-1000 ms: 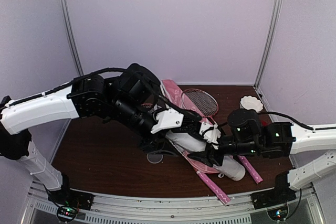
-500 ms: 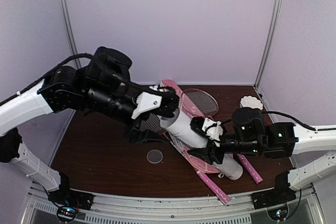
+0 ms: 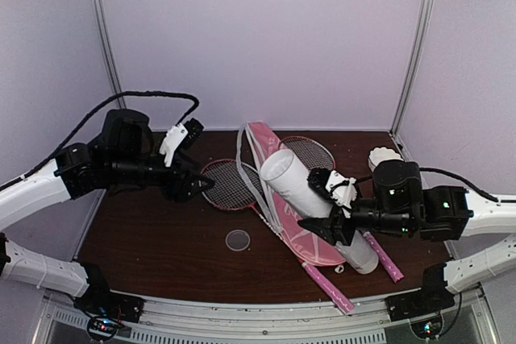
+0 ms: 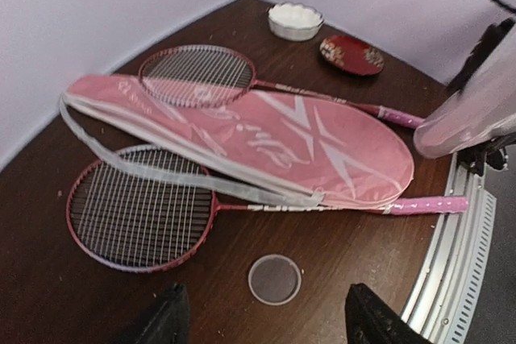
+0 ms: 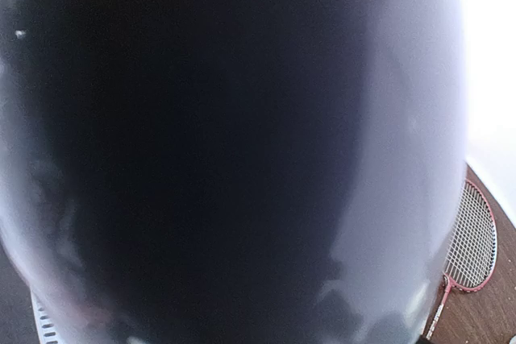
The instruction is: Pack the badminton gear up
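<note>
Left jaws: left gripper (image 3: 192, 185) spread wide, nothing between, above the table (image 3: 145, 231).
Right jaws: right gripper (image 3: 326, 207) clamped across the tube (image 3: 294, 187) at mid-length; its wrist view is filled by the blurred tube wall.
Tube: tilted, open end raised toward the far left, lower end near the front edge.
Cover: cover (image 4: 306, 147) flat under the tube, strap trailing left.
Near racquet: near racquet (image 4: 137, 207), shaft along the cover's near edge, handle out the right side.
Far racquet: far racquet (image 4: 197, 76), head at the cover's far edge.
Disc: clear disc (image 4: 274, 279) near the near racquet's head, apart.
Corner: white bowl (image 4: 294, 18) beside red dish (image 4: 351, 52); bowl contents unclear.
</note>
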